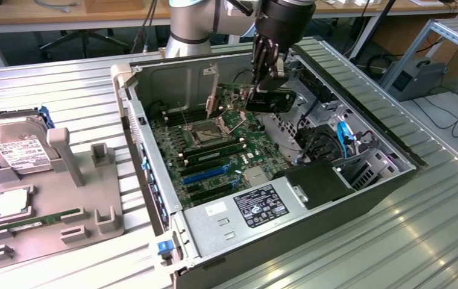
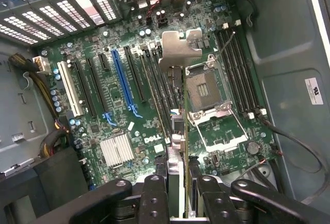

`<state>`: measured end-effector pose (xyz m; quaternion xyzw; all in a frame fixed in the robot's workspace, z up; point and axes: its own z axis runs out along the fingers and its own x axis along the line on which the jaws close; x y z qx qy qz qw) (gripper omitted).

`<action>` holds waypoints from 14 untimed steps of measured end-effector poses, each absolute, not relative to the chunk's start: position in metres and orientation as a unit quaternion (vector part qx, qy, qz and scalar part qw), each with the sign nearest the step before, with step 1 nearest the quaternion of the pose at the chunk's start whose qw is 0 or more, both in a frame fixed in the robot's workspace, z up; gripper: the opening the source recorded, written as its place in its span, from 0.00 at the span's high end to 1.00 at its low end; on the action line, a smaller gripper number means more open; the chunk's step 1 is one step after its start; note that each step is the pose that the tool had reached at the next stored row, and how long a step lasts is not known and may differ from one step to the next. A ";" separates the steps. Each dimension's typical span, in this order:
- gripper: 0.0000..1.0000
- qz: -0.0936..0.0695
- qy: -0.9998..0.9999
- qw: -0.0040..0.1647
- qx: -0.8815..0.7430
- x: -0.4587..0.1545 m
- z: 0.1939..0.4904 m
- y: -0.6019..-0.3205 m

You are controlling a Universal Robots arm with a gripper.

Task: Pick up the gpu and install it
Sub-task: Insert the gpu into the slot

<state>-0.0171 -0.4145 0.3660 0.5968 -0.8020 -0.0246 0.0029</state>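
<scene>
Hand: I read the black two-fingered gripper (image 2: 178, 203) as pressed together on the card's thin faces, pinching it edge-on.
Card: the gpu (image 1: 271, 99), a thin flat dark expansion card, hangs in that pinch inside the open dark grey metal computer case (image 1: 317, 235), above the board and not seated in any slot.
Bracket: its silvery metal bracket (image 2: 180, 49) sits at the end farthest from the fingers, over the edge of the processor socket.
Board: on the green motherboard (image 2: 98, 126), the card's line runs between the black slots and the open silvery processor socket (image 2: 205, 87). The long blue slot (image 2: 121, 82) lies off to one side, with black slots between.
Risk, alignment: if I lower from this line, I judge the card's edge would meet bare board or the socket frame, not a slot.
Risk, socket: the socket is uncovered, so a scrape could damage its contacts.
Risk, bracket: the bracket could catch on the case's rear wall if the card comes down tilted.
Risk, grip: it is a narrow pinch on a flat card, so seating force could make the card swivel or slip.
</scene>
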 end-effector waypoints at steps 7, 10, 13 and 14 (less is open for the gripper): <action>0.73 -0.025 -0.795 0.003 0.606 -0.017 0.366 -0.414; 0.73 -0.025 -0.792 0.003 0.610 -0.017 0.366 -0.414; 0.73 -0.025 -0.790 0.003 0.613 -0.017 0.366 -0.414; 0.73 -0.025 -0.789 0.003 0.614 -0.017 0.366 -0.414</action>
